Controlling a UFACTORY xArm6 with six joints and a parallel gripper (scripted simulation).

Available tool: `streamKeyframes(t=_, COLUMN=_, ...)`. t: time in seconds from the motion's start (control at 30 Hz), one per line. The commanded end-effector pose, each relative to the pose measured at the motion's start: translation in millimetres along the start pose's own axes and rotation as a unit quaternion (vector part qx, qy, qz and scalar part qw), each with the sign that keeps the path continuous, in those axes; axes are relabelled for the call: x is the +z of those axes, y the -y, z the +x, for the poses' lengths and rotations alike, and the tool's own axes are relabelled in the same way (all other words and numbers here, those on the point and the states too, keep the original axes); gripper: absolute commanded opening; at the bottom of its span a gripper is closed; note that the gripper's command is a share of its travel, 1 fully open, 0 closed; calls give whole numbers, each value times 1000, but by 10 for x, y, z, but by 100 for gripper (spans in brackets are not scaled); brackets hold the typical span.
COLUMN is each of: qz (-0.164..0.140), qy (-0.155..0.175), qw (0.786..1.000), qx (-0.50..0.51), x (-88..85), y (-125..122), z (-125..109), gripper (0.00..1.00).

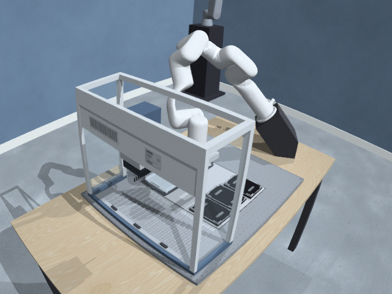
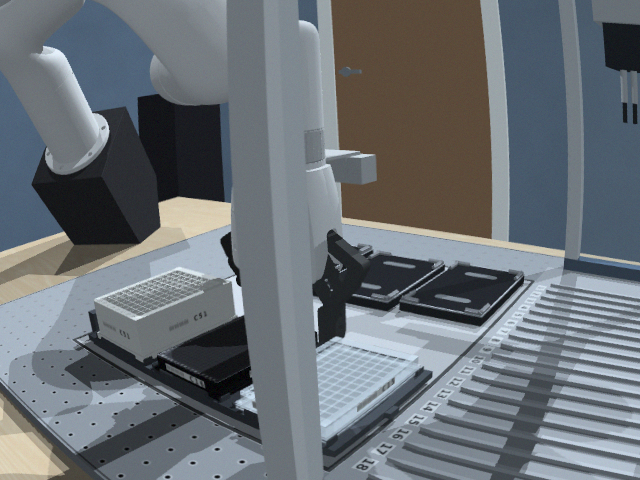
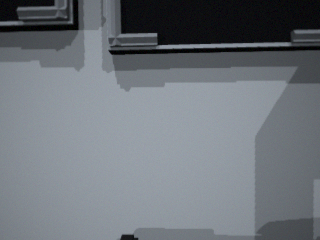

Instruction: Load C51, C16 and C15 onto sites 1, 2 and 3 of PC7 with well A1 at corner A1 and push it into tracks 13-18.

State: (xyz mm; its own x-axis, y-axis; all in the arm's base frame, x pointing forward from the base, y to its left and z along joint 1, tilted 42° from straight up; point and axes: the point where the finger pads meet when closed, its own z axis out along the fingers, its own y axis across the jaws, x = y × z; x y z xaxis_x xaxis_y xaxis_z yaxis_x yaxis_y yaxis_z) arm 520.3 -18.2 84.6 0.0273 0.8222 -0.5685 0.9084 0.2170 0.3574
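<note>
The carrier PC7 [image 2: 379,410] lies on the apron in front of the tracks numbered 13 to 18. It carries the white deep-well block C51 [image 2: 165,304] at the far end, the black 384-well plate C16 [image 2: 209,359] in the middle, and the clear 96-well plate C15 [image 2: 356,377] nearest the rails. My gripper [image 2: 325,310] is open and empty. It hangs low beside the carrier, on the side of the nests, partly hidden by a frame post. The wrist view shows bare apron and the edge of a nest [image 3: 215,22]. In the top view the carrier's white plate [image 1: 160,183] shows under the frame.
Empty black nests [image 2: 395,276] [image 2: 462,291] stand beside the apron, also in the top view [image 1: 218,202]. The loading rails [image 2: 542,372] lie to the right. The instrument's white frame post [image 2: 273,232] stands in front of the carrier. A pipetting head [image 2: 622,51] hangs over the rails.
</note>
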Motion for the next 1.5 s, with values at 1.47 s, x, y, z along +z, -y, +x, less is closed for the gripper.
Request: streamKeyframes(t=1.47, qz=-1, qy=0, qw=1000, qx=0, x=-8, y=-11, z=-213, gripper=100)
